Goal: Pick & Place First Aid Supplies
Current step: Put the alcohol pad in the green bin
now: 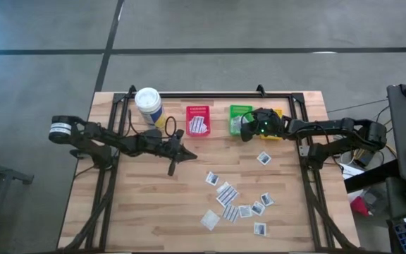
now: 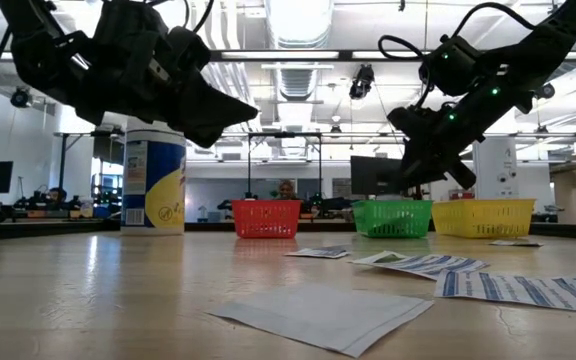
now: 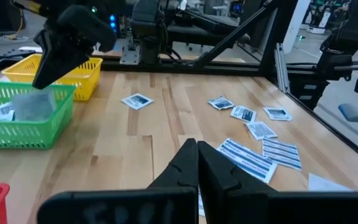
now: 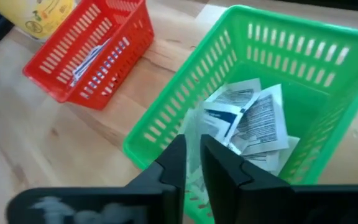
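My right gripper (image 4: pixel 193 140) hangs over the green bin (image 4: pixel 260 37), slanting down, its fingers a narrow gap apart. A blurred white packet (image 3: pixel 33 106) shows just under its fingertips, inside the bin's rim. More white packets (image 4: pixel 253 118) lie flat on the green bin's floor. Several first aid packets (image 1: pixel 228 194) lie flat on the wooden table (image 1: pixel 146 204), right of centre. My left gripper (image 3: pixel 197 146) is shut and holds nothing, hovering level above the table near the red bin (image 1: pixel 197 120). My right gripper has the blurred packet (image 4: pixel 193 124) in the slot between its fingers, seen from above. I cannot tell whether the fingers touch it. The packet's lower part is down inside the green bin.
The red bin (image 4: pixel 86 56) holds striped packets. A yellow bin (image 3: pixel 86 74) stands beside the green one, toward the table's right. A white canister (image 1: pixel 148 104) with a yellow label stands at the far left. A black frame (image 1: pixel 210 93) runs along the far edge.
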{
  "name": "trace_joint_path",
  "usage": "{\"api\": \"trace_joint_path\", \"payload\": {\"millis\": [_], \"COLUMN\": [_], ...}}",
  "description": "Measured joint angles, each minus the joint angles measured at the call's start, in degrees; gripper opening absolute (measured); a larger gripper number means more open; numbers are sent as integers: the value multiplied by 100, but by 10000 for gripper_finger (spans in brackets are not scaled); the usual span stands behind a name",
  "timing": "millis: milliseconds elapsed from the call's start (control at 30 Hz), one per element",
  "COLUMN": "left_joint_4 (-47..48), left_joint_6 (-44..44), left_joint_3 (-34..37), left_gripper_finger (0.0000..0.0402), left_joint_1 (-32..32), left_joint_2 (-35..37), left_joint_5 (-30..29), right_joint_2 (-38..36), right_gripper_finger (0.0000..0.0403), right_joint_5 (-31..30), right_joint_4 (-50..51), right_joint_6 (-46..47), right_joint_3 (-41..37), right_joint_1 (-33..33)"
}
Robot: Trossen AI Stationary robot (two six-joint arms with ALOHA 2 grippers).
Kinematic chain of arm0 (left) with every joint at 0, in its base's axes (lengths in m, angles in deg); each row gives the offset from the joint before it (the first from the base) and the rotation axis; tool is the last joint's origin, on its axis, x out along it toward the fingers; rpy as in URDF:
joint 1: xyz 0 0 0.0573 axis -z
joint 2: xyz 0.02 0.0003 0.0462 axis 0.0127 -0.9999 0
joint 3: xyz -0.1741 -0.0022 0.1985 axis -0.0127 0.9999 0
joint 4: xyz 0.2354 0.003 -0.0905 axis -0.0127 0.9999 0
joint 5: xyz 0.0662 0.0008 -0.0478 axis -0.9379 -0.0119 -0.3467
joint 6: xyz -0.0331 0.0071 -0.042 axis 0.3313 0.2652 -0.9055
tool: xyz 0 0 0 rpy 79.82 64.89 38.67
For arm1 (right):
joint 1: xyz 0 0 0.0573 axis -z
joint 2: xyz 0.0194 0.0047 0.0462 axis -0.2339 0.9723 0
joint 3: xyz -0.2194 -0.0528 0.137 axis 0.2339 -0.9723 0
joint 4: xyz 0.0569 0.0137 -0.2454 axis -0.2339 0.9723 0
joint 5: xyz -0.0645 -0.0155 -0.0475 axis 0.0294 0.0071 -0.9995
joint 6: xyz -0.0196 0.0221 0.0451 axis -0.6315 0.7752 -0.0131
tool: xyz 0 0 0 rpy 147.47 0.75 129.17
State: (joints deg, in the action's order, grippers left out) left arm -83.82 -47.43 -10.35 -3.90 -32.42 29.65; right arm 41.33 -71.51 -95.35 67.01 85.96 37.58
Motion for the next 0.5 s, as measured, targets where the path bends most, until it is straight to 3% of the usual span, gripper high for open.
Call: {"api": "trace_joint_path", "payload": {"millis": [267,500], "left_joint_4": [10,293], "left_joint_6": [5,168], "left_joint_3": [-85,-88], "left_gripper_finger": [0,0], "left_joint_1": [0,0], "left_joint_2": [0,0], "left_joint_5": [40,107], "right_joint_2": [-121,-611], "right_gripper_finger": [101,109], "right_joint_5": [-163,691], "right_joint_4": [111,1171], "right_joint_6": [0,203], "right_joint_3": [75,527], "right_joint_1": [54,-132]}}
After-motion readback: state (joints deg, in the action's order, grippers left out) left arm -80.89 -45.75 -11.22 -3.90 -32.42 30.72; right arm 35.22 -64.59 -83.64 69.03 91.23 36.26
